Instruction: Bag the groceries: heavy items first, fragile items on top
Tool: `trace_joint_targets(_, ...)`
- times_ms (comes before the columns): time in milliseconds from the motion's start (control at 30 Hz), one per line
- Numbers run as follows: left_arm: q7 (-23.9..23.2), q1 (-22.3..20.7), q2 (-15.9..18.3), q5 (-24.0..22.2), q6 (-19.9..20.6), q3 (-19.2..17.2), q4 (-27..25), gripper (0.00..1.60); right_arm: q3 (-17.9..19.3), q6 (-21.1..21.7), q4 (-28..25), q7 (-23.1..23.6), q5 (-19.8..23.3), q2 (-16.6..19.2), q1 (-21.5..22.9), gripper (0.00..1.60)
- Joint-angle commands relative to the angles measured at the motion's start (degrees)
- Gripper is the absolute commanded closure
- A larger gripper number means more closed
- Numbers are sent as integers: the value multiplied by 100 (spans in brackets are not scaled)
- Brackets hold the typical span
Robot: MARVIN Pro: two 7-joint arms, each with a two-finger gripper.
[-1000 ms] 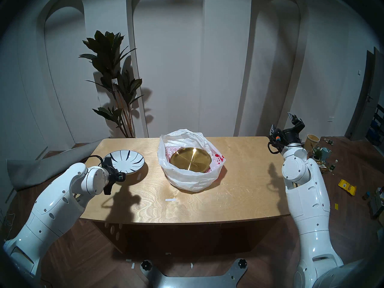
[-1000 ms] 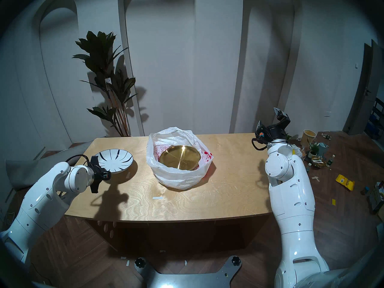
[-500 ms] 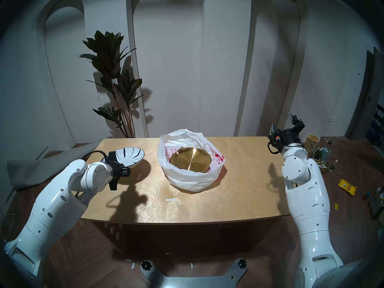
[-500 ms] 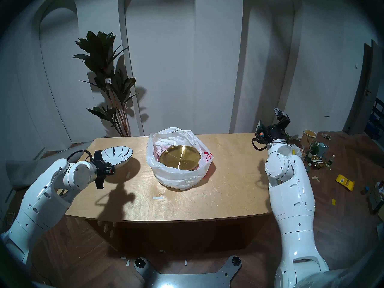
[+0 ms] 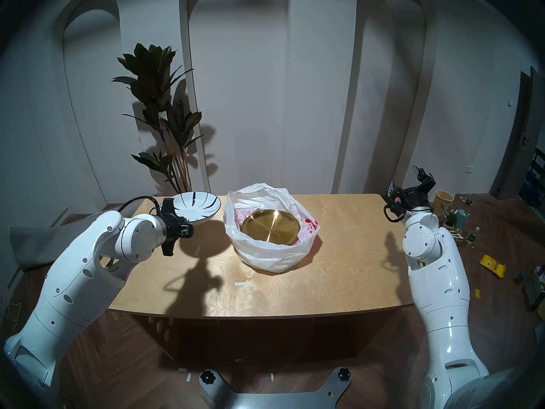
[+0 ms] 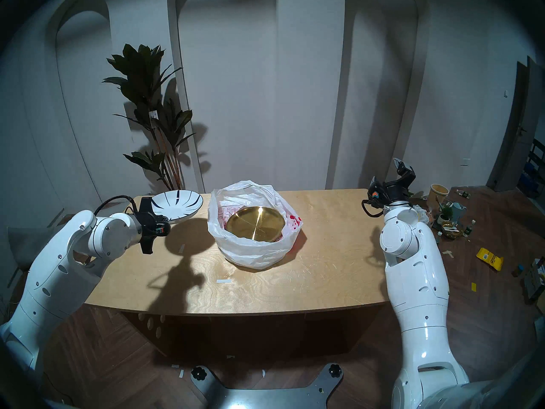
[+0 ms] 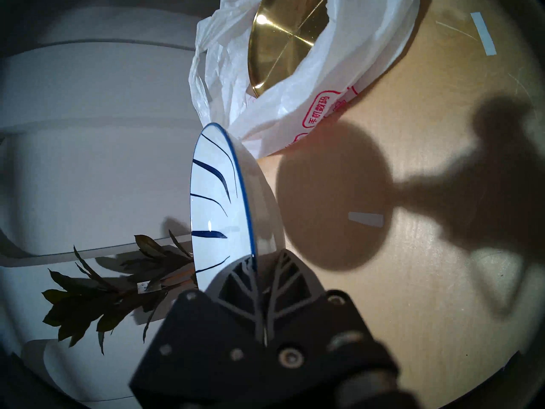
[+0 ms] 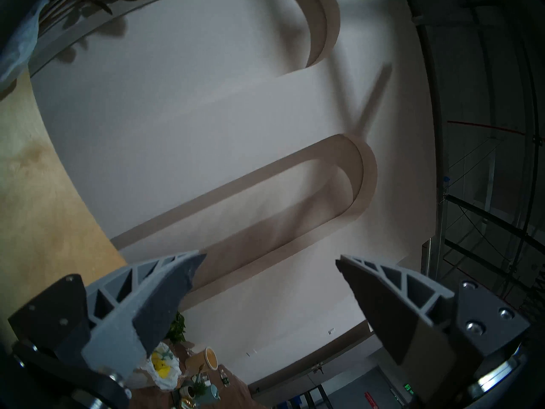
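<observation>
My left gripper (image 5: 177, 219) (image 6: 154, 215) (image 7: 256, 260) is shut on the near rim of the white striped plate (image 5: 197, 206) (image 6: 177, 204) (image 7: 218, 204) and holds it in the air above the table's far left part, just left of the bag. The white plastic bag (image 5: 271, 252) (image 6: 253, 249) (image 7: 298, 104) with red print stands open at the table's middle. The gold metal plate (image 5: 270, 226) (image 6: 255, 223) (image 7: 280, 42) lies flat inside it. My right gripper (image 5: 404, 178) (image 6: 386, 170) (image 8: 271, 260) is open and empty, raised past the table's far right corner.
The wooden table (image 5: 339, 266) has two small strips of white tape (image 5: 241, 284) on it. A potted plant (image 5: 162, 104) stands behind the table's left corner. Cups and litter (image 5: 443, 199) lie on the floor at the right.
My left gripper has lifted the striped plate off the table and carried it up and to the right, toward the bag. My right arm shifted slightly to the right.
</observation>
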Motion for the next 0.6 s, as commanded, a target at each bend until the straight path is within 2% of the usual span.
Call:
trace_joint_targets(0, -13, -385, 11, 35, -22, -106, -350, 160, 381, 87, 610, -123, -286, 553, -16, 0)
trace_joint_targets(200, -125, -575, -45, 80, -82, 20, -521, 160, 438, -17, 974, -286, -503, 650, -349, 0)
trace_joint_targets(367, -260, -883, -261, 120, -196, 330, -723, 160, 261, -254, 820, -254, -536, 501, -621, 0)
trace_joint_targets(567, -389, -1076, -458, 199, -212, 649, -839, 160, 253, -330, 786, -288, -549, 534, -679, 0)
